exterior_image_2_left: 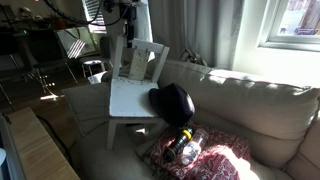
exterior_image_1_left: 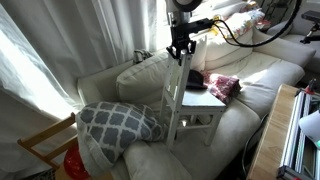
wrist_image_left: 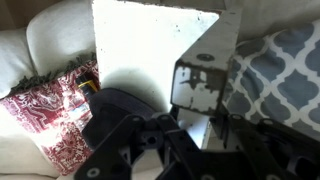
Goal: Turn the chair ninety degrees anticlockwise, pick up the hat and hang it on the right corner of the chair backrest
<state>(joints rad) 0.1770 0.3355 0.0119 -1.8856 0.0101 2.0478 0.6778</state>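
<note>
my gripper (exterior_image_1_left: 180, 50) is set narrow, jaws clamped on the top of the chair (exterior_image_1_left: 178, 100) backrest. the chair stands upright on the sofa (exterior_image_1_left: 265, 80) seat cushion, close to its front edge. the hat (exterior_image_2_left: 172, 102) lies on the chair seat, at one side edge and partly overhanging it. a red patterned cloth (exterior_image_2_left: 210, 150) lies on the cushion just beside the chair. a grey patterned pillow (exterior_image_1_left: 118, 122) rests on the chair's other side.

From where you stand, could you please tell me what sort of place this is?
Most likely a home living room: a cream sofa with a grey patterned cushion, a bright window behind it, and sheer white curtains.
</note>
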